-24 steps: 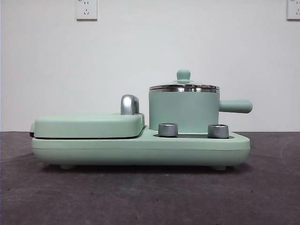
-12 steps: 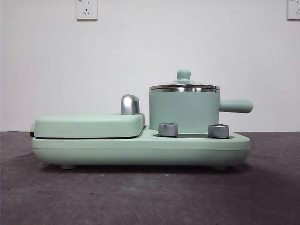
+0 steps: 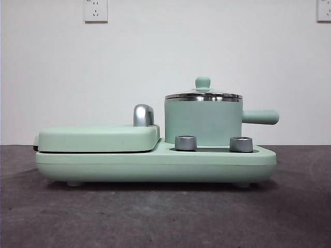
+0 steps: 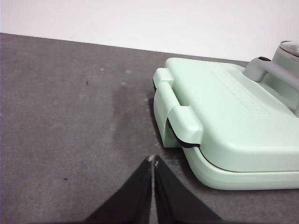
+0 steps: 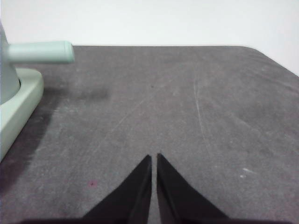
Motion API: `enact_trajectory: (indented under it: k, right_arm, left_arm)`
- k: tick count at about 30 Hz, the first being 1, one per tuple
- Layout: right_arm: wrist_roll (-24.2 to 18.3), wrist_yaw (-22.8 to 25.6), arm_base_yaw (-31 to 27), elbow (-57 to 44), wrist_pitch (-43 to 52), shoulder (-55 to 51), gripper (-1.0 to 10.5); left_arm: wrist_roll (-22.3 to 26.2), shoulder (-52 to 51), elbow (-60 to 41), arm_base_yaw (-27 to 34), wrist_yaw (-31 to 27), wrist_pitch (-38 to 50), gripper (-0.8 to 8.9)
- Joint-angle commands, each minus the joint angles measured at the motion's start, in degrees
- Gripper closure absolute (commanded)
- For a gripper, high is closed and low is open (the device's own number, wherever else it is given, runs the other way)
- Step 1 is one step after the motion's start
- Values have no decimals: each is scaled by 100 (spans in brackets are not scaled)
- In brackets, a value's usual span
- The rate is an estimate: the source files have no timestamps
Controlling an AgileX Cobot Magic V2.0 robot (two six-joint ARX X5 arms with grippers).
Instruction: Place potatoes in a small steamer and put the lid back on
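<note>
Nothing on the table is moving across the last second: pot, lid and griddle are sitting exactly where they were in the earlier front views, and no arm is coming into that view.

Left gripper (image 4: 153, 160) is hovering over bare grey table (image 4: 70, 140), its jaws pressed together at the tips and gripping nothing. Just beyond it, the closed griddle (image 4: 224, 116) is lying with its hinged end nearest; the chrome handle (image 4: 266, 70) is rising behind the cover.

Right gripper (image 5: 154, 157) is likewise hanging over the table with jaws closed tip to tip and empty. Off to one side, the steamer's green side handle (image 5: 39, 52) is sticking out above the edge of the base (image 5: 18, 100).

From the front, the steamer (image 3: 202, 123) is standing upright on the base behind two steel dials (image 3: 185, 143), beside the griddle. Its lid (image 3: 203, 95) is sitting flat on the rim, knob up. No potato is showing anywhere.
</note>
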Motion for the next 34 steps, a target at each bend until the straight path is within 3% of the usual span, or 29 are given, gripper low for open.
enact_trajectory:
  k: [1,5,34]
  right_arm:
    - [48,-70,28,-31,-44,-15,931]
    - [50,-365,28,-31,-55,-15,931]
    - [50,-350,22,-28,52,-15,931]
  left_arm:
    - [55,-7,-111,7,-7,66,809]
    - [55,-7,-111,7,-7,63,809]
    - [57,-7,-111,7,-7,63,809]
